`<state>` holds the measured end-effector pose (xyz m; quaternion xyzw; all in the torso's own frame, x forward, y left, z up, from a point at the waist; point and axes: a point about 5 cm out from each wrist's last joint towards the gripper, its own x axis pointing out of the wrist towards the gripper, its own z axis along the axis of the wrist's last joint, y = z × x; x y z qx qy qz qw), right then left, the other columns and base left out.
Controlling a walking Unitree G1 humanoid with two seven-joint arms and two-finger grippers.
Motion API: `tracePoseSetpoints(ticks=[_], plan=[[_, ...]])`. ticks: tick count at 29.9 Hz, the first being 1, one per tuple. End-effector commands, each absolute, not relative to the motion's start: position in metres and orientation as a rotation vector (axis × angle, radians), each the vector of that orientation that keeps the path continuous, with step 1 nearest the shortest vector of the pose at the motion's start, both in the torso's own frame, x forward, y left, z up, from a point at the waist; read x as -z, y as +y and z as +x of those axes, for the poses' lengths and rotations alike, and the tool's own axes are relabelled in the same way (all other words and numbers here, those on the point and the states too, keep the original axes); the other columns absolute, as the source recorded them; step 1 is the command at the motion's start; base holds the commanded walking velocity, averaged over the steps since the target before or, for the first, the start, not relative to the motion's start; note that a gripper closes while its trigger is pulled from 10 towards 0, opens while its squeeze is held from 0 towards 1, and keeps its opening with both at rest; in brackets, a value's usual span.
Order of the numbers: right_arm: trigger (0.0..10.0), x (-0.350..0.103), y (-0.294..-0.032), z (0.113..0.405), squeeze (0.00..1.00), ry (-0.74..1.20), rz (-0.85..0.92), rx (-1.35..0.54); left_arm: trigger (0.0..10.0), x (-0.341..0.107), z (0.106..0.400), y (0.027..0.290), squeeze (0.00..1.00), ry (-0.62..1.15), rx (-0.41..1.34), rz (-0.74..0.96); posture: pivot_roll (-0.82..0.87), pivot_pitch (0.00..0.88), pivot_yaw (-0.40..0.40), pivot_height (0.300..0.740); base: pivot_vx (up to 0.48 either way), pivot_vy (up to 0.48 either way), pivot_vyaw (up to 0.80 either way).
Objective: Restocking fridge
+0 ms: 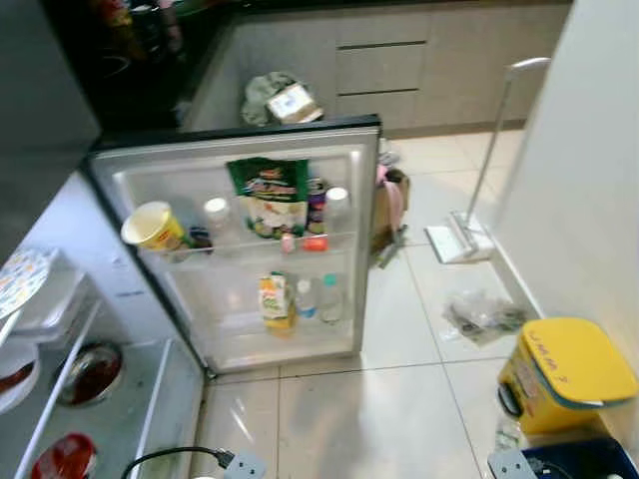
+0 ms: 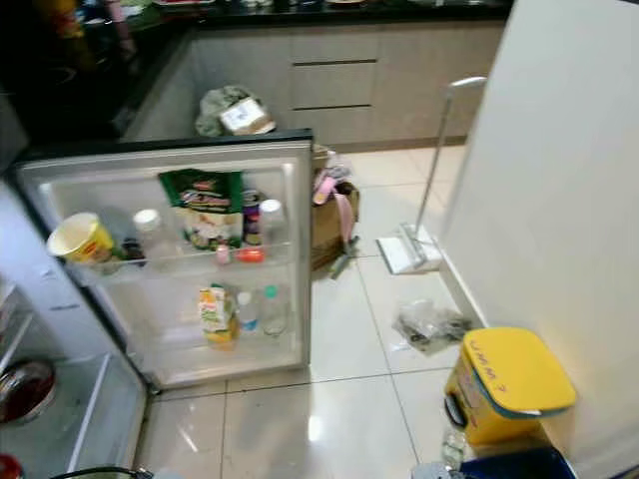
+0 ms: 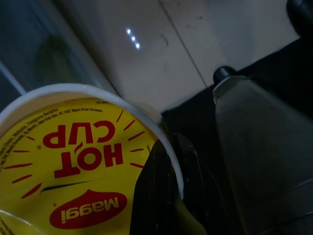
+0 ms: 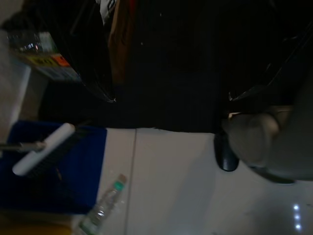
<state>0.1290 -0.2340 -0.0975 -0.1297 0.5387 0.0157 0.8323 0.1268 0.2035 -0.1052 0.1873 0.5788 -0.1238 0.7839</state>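
Two door shelves (image 1: 250, 244) hold bottles; left tool (image 3: 164, 196) grips noodle cup (image 3: 73, 166).

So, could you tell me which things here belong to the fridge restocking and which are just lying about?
For the job:
- Maggi Hot Cup, pinched at the rim by the left gripper
- open fridge door, its shelves holding a yellow cup, a green packet and bottles

Lying about:
- yellow bin
- floor mop
- crumpled plastic
- brown box
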Motion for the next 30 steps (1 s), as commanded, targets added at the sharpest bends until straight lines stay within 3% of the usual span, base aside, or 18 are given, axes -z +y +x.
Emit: tracePoseSetpoints(ticks=[1,23,30], plan=[[10.0,0.098,-0.233,0.128,0.0,1.139,-0.269,-0.035,10.0,0.107,0.123,0.203,0.0,1.265,0.269,0.41,-0.03,0.0,0.012,0.74,0.0,0.0,0.0],[10.0,0.091,-0.222,0.149,0.0,1.033,-0.2,-0.11,10.0,0.107,0.121,0.203,0.0,1.275,0.276,0.413,-0.03,0.0,0.017,0.74,0.0,0.0,0.0],[10.0,0.089,-0.218,0.155,0.0,1.012,-0.178,-0.143,10.0,0.107,0.122,0.203,0.0,1.274,0.277,0.412,-0.03,0.0,0.017,0.74,0.259,0.0,0.0]])
